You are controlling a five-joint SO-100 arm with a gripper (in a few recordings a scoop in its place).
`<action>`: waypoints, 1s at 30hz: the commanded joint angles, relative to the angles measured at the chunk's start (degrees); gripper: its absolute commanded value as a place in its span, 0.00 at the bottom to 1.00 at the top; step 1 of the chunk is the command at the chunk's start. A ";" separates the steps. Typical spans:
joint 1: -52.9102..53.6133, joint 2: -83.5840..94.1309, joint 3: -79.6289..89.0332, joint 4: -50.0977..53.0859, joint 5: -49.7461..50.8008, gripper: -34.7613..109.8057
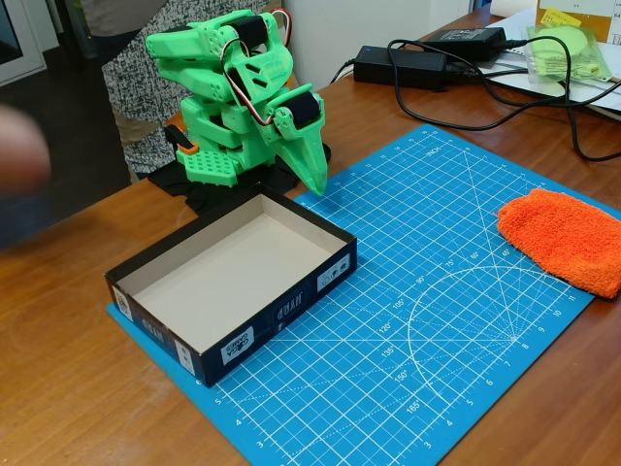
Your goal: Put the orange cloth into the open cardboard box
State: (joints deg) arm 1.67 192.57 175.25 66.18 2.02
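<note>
- Nearest to the camera in the fixed view, a blue cutting mat with white grid lines lies on a brown wooden table.
- The open cardboard box stands on the left part of the mat. It is dark outside with small white labels, beige inside, and nothing lies in it.
- The orange cloth lies flat on the right edge of the mat, well apart from the box and from the arm.
- Behind the box, the green arm is folded down on its black base at the far edge of the mat.
- The gripper points down, just beyond the far corner of the box. Its fingers look pressed together into one point, and they hold nothing.
- At the left edge there is a blurred shape; one cannot tell what it is.
- Further back, a person in a speckled garment stands behind the table.
- At the far right, black power adapters with cables lie on the table, and beside them pale green cloths in clear plastic.
</note>
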 commanded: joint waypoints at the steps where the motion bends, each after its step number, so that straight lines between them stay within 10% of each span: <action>1: 0.88 0.79 0.26 -0.09 0.35 0.24; 30: 1.49 0.79 0.26 0.00 0.79 0.24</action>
State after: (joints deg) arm 2.37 192.57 175.25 66.18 2.02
